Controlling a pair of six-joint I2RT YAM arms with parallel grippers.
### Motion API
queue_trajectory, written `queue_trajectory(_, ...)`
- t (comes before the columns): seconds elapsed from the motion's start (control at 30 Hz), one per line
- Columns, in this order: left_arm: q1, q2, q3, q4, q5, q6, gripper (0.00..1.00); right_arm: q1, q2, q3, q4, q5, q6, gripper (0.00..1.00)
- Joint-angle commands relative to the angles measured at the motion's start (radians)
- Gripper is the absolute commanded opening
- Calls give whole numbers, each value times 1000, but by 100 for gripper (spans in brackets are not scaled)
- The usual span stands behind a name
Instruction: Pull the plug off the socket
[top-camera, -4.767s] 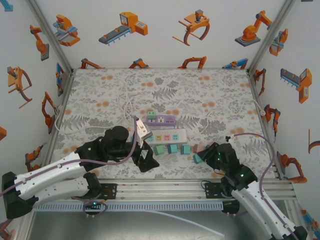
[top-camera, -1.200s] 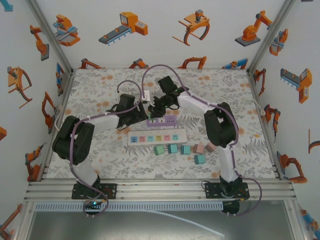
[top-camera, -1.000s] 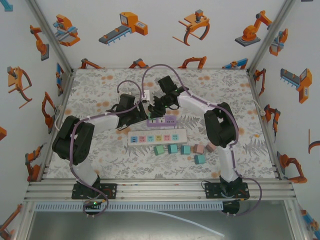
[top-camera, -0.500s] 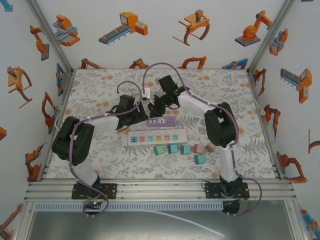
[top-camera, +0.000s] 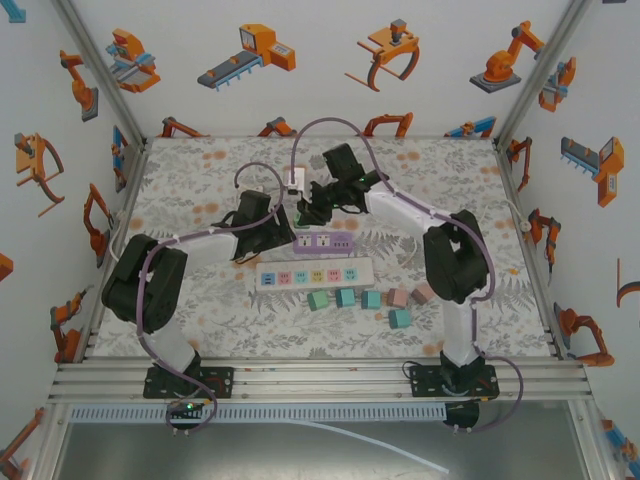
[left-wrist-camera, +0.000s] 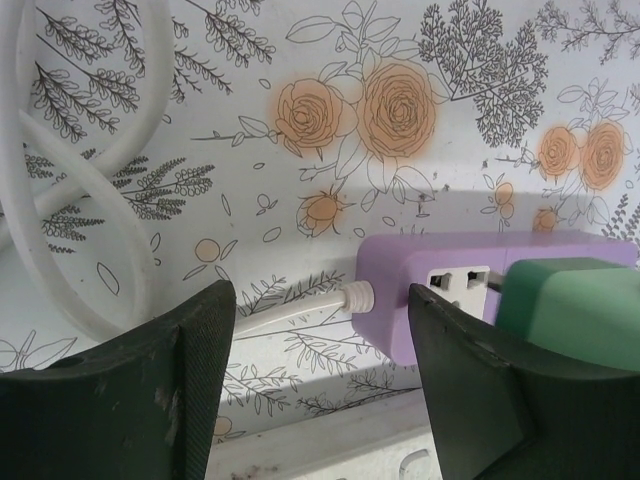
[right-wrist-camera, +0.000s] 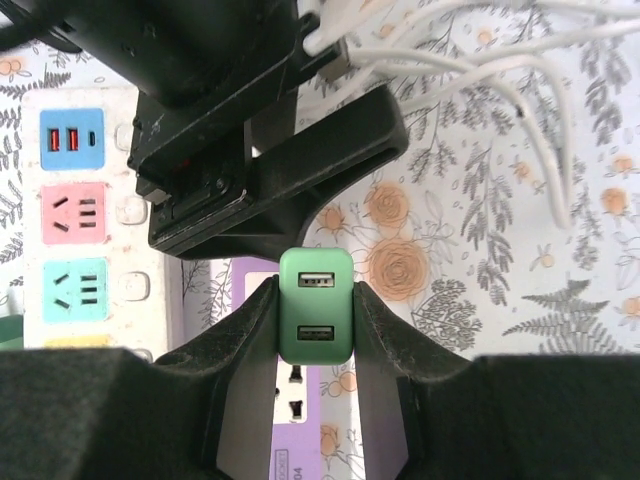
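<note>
Right fingers (right-wrist-camera: 245, 370): pressed against two opposite sides of the green plug (right-wrist-camera: 316, 305), which is pinched between the pads.
Green plug: held between the right fingers, with its two-port USB face turned toward the wrist camera; raised just behind the purple socket strip (left-wrist-camera: 390, 270).
Metal prong (left-wrist-camera: 495, 284): seen between the plug body and the socket face; its tip is out of the socket.
Left fingers (left-wrist-camera: 150, 400): spread; the cable end of the purple socket strip is seen in the gap between them; contact cannot be told.
Purple socket strip: laid flat on the table (top-camera: 200, 180), below the right fingers and just ahead of the left fingers.
White socket strip (top-camera: 315, 275): laid just beside the purple socket strip, on the side nearer the arm bases.
White cables (left-wrist-camera: 60, 230): looped on the table to the left of the left fingers.
Loose plugs (top-camera: 345, 297): set in a row near the white socket strip, well apart from both pairs of fingers.
</note>
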Motion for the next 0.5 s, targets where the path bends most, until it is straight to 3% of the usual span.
queue_trajectory(0.0, -7, -18, -32, -155, -26, 30, 65, -4, -67, -23, 30, -2, 13, 17)
queue_trajectory(0.27, -5, -215, -39, -109, 85, 48, 65, -4, -220, -120, 120, 46, 289, 12)
queue_trajectory(0.47, -5, -444, -113, -15, 242, 102, 66, -4, -355, -197, 157, 102, 604, 5)
